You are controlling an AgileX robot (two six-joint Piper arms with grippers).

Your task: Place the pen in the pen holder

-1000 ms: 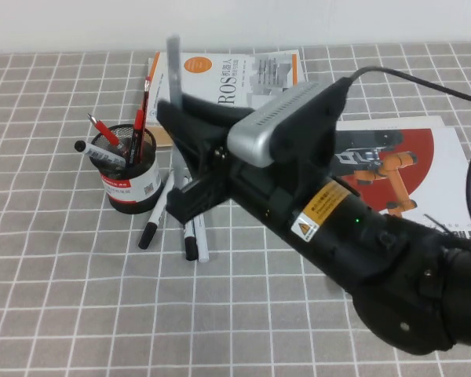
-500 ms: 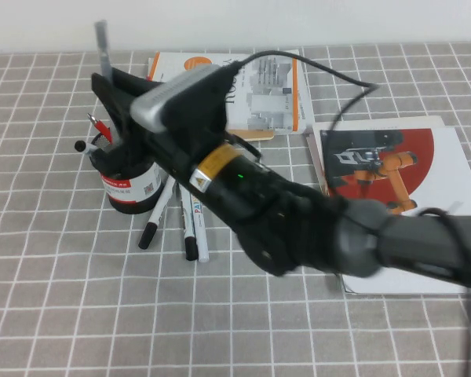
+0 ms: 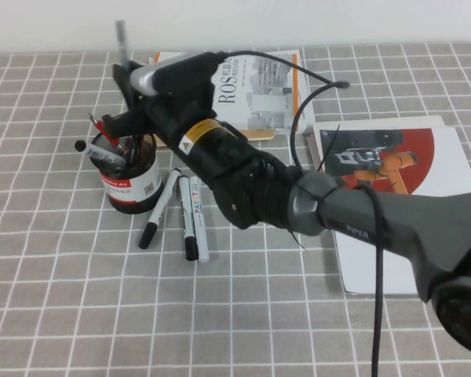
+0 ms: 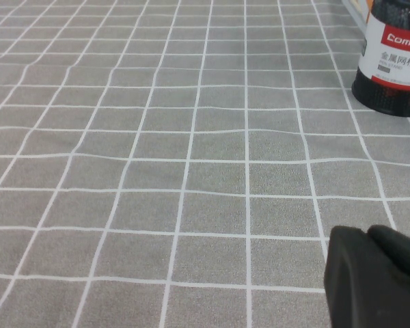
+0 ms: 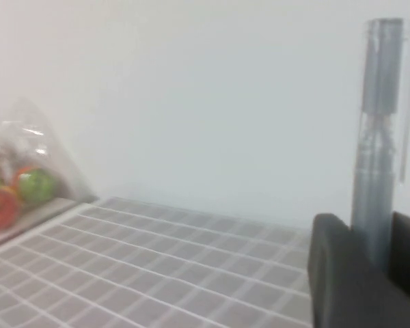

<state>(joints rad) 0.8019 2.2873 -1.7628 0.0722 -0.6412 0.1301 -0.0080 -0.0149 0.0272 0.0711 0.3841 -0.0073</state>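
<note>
While the pen (image 3: 122,41) is pinched upright by the slightly open right claw (image 3: 128,75) above the pen holder (image 3: 129,174), it seems light, stiff and slippery, best gripped low. The left claw (image 4: 376,277) is parked low over the surface (image 4: 191,171); its fingers cannot be judged.

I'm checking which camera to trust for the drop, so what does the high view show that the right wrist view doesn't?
Only the high view shows the pen holder with red pens in it, the white markers lying beside it, two books, and the right arm reaching over the holder. Only the right wrist view shows a clear bag with red and green contents by the wall. Both show the right gripper slightly open around the pen, held upright. The left gripper appears only in its own wrist view, low over the cloth near the holder.
</note>
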